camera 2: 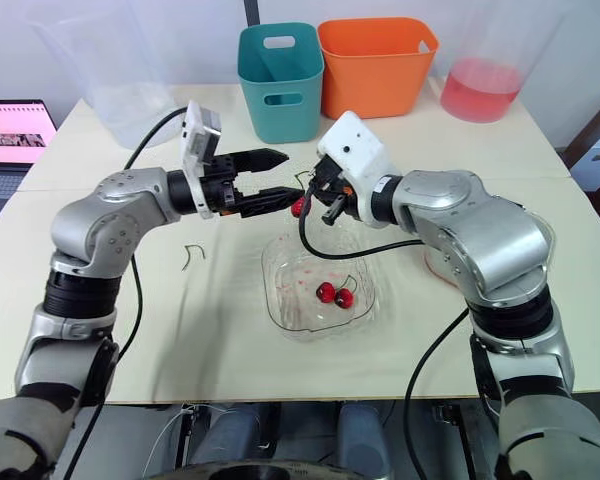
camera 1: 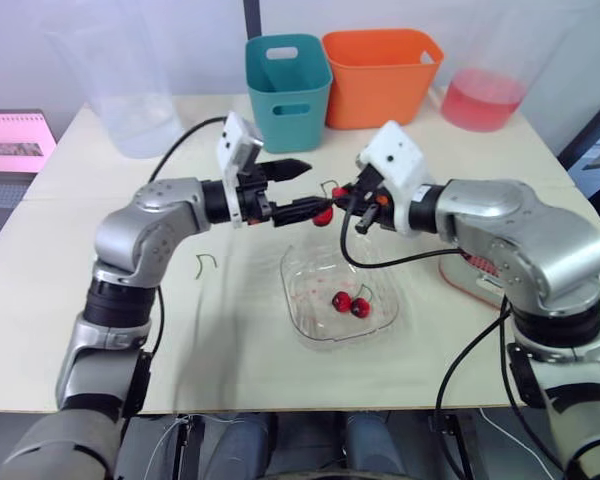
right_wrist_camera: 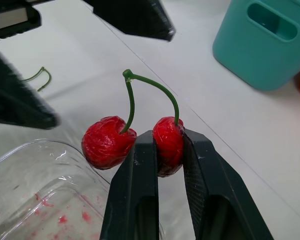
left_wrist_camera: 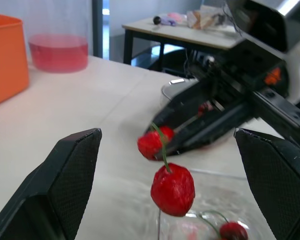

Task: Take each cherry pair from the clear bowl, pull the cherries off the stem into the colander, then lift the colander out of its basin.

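– Cream tabletop (camera 1: 58,337) noted, with a teal plastic bin (camera 1: 288,90) and an orange plastic bin (camera 1: 380,75) at the far edge. Where is the work piece?

– One red cherry pair on a forked green stem is in the air above the far rim of the clear plastic bowl (camera 1: 310,290). The right gripper (camera 1: 342,194) is closed narrowly on one fruit, the clamped cherry (right_wrist_camera: 168,145). The free cherry (right_wrist_camera: 107,142) dangles just beside it.

– Left gripper (camera 1: 315,188)?

– Spread wide and holding nothing, with one finger on each side of the hanging fruit.

– Remaining stock?

– A second cherry pair (camera 1: 350,303) lies in the bowl. A loose green stem (camera 1: 206,262) lies on the table, well apart.

– Colander?

– A pale vessel (camera 1: 467,283) is half hidden behind the right forearm. I cannot tell whether it is the colander.

– Hazards?

– In my judgement there are three. The pair hangs over the bowl rather than that vessel, so a fruit pulled off here would likely fall back into the bowl. The grip is on soft flesh, so it may crush or slip under the pull. The free cherry swings on its stem, and the closing left fingers could knock it aside.
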Controlling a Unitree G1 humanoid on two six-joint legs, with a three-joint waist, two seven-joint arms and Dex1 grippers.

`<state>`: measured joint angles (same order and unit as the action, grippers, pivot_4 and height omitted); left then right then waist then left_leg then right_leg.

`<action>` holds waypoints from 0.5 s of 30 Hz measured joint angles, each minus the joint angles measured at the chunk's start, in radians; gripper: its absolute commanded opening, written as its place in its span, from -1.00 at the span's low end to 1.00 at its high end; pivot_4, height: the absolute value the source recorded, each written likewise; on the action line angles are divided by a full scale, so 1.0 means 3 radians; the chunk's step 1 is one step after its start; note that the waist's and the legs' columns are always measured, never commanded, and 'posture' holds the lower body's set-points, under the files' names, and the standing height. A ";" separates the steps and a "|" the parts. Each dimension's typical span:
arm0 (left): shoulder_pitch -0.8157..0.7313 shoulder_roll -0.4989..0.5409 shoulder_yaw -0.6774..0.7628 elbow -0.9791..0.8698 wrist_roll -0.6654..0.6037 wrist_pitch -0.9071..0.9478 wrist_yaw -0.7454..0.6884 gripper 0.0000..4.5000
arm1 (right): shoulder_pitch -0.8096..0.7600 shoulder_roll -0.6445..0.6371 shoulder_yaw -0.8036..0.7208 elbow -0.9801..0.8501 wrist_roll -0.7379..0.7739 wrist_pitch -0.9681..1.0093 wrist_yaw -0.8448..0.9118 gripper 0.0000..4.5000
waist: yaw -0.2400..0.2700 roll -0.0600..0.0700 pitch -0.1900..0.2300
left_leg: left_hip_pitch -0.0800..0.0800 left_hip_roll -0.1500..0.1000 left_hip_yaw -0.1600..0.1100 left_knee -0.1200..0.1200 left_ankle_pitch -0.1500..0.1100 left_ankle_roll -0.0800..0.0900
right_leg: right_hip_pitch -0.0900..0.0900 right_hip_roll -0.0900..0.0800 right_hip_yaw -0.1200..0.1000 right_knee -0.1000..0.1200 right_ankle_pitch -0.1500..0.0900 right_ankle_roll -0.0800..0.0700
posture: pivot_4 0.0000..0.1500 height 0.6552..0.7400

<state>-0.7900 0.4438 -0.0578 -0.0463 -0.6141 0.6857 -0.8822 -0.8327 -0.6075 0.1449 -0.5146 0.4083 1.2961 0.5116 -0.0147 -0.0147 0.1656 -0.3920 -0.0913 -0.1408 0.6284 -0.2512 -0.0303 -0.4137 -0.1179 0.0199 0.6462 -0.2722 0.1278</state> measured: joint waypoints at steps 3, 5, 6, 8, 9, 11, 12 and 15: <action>-0.0006 -0.0054 0.0000 0.0019 0.0016 -0.0011 0.0012 1.00 | 0.0000 0.0001 0.0000 0.0000 0.0001 0.0011 -0.0021 -0.75 | 0.0000 0.0000 0.0000 | 0.0000 0.0000 0.0000 0.0000 0.0000 0.0000 | 0.0000 0.0000 0.0000 0.0000 0.0000 0.0000 | 1.00 1.00; -0.0006 -0.0084 0.0000 0.0027 0.0020 -0.0011 0.0025 1.00 | 0.0000 0.0002 0.0000 0.0000 0.0004 0.0012 -0.0028 -0.75 | 0.0000 0.0000 0.0000 | 0.0000 0.0000 0.0000 0.0000 0.0000 0.0000 | 0.0000 0.0000 0.0000 0.0000 0.0000 0.0000 | 1.00 1.00; -0.0006 -0.0092 0.0000 0.0027 0.0024 -0.0011 0.0027 1.00 | 0.0000 0.0002 0.0000 0.0000 0.0005 0.0012 -0.0032 -0.75 | 0.0000 0.0000 0.0000 | 0.0000 0.0000 0.0000 0.0000 0.0000 0.0000 | 0.0000 0.0000 0.0000 0.0000 0.0000 0.0000 | 1.00 1.00; -0.0006 -0.0122 0.0000 0.0033 0.0034 -0.0011 0.0031 1.00 | -0.0001 0.0003 0.0000 -0.0001 0.0010 0.0013 -0.0039 -0.75 | 0.0001 0.0000 0.0000 | 0.0000 0.0000 0.0000 0.0000 0.0000 0.0000 | 0.0000 0.0000 0.0000 0.0000 0.0000 0.0000 | 1.00 1.00; -0.0006 -0.0134 0.0000 0.0043 0.0045 -0.0011 0.0033 1.00 | -0.0002 0.0004 0.0000 -0.0003 0.0018 0.0014 -0.0042 -0.75 | 0.0000 0.0000 0.0000 | 0.0000 0.0000 0.0000 0.0000 0.0000 0.0000 | 0.0000 0.0000 0.0000 0.0000 0.0000 0.0000 | 1.00 1.00; -0.0006 -0.0151 0.0000 0.0061 0.0049 -0.0011 0.0033 1.00 | -0.0011 0.0009 0.0000 -0.0006 0.0027 0.0017 -0.0043 -0.75 | 0.0000 0.0000 0.0000 | 0.0000 0.0000 0.0000 0.0001 0.0000 0.0000 | 0.0000 0.0000 0.0000 0.0000 0.0000 0.0000 | 1.00 1.00; -0.0006 -0.0155 0.0000 0.0071 0.0049 -0.0011 0.0032 1.00 | -0.0027 0.0010 0.0000 -0.0006 0.0029 0.0018 -0.0044 -0.75 | -0.0001 0.0000 0.0000 | 0.0000 0.0000 0.0000 0.0000 0.0000 0.0000 | 0.0000 0.0000 0.0000 0.0000 0.0000 0.0000 | 1.00 1.00; -0.0006 -0.0171 0.0000 0.0104 0.0051 -0.0011 0.0032 1.00 | -0.0051 0.0011 -0.0003 -0.0016 0.0033 0.0018 -0.0046 -0.75 | 0.0001 0.0000 0.0000 | 0.0000 0.0000 0.0000 0.0001 0.0000 0.0000 | 0.0000 0.0000 0.0000 0.0001 0.0000 0.0000 | 1.00 1.00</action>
<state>-0.7919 0.3924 -0.0577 -0.0151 -0.5987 0.6824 -0.8725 -0.8481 -0.6042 0.1440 -0.5194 0.4181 1.3016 0.4978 -0.0144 -0.0147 0.1656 -0.3920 -0.0914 -0.1409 0.6286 -0.2512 -0.0304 -0.4136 -0.1178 0.0198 0.6463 -0.2721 0.1278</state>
